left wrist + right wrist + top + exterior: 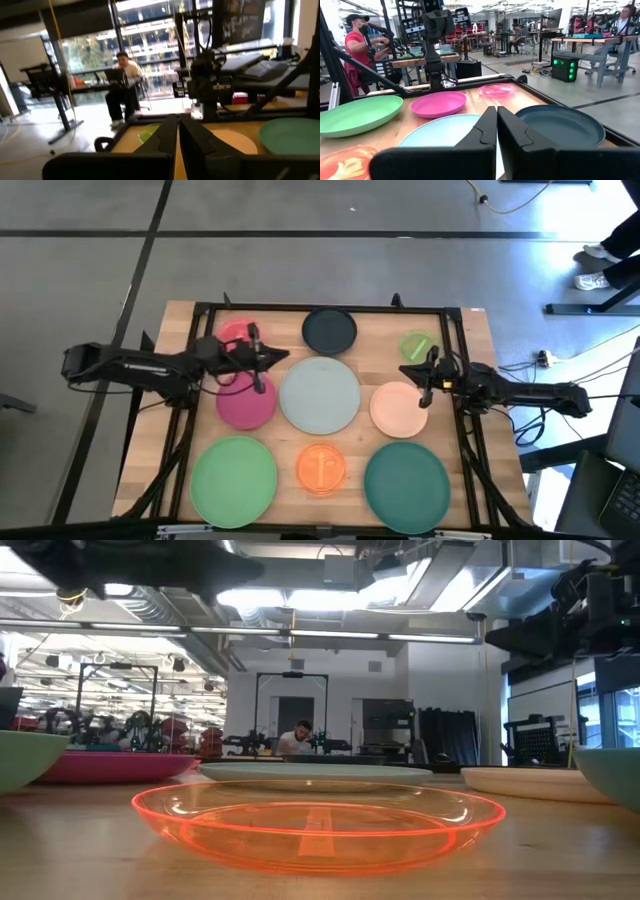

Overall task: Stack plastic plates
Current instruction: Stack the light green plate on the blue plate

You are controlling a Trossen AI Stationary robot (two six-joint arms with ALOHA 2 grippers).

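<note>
High view: both tools, left (pixel 268 358) and right (pixel 424 370), closed, empty; no legible writing.

The round, see-through orange plastic plate (pixel 318 824) looks glossy. The round magenta plastic plate (pixel 439 103) looks matt. The pale wooden table (pixel 478 350) shows smooth grain.

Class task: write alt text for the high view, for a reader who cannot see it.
Nine plastic plates lie apart, unstacked, on a wooden table, with the pale blue plate at the centre. The left gripper and right gripper, both shut, hover at either side of it.
</note>
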